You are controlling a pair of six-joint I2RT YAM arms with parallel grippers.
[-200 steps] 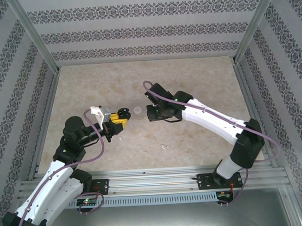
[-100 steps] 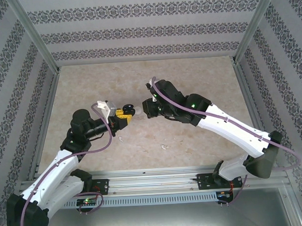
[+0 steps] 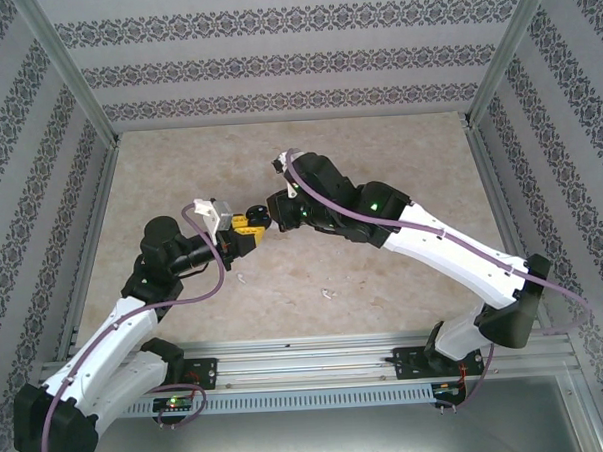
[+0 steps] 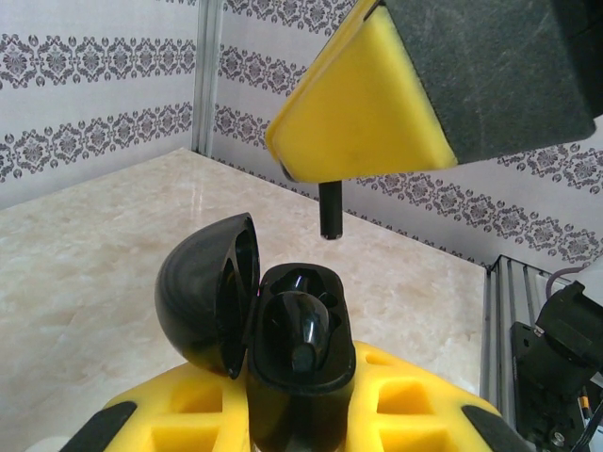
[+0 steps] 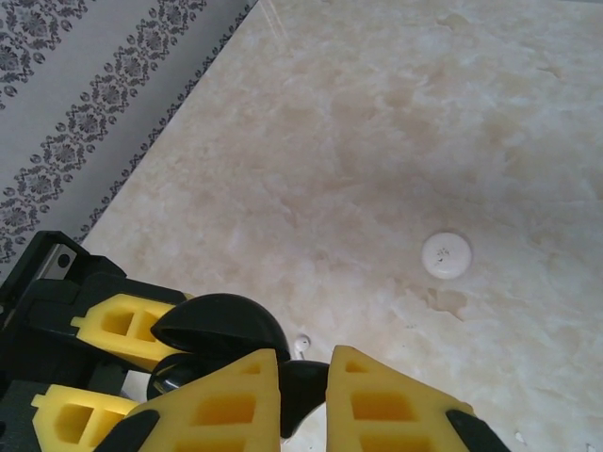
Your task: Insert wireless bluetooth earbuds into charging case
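Now the left arm (image 3: 126,324) reaches up from its base with the elbow bent and its wrist levelled over the middle of the counter (image 3: 398,152). The right arm (image 3: 443,250) stretches long across from the other side, wrist tipped down to meet it. The left pincer (image 3: 248,229) is pressed together on the black charging case (image 4: 297,377), which stands upright between the yellow fingers with its domed lid (image 4: 203,287) swung open to one side. A glossy black shape (image 4: 300,330), seemingly a bud, sits in the case's well. Directly above the open case, not touching it, the right pincer (image 5: 303,395) pinches a black earbud (image 4: 330,212), stem pointing down. A white round case (image 5: 447,255) lies on the counter well apart from the black case.
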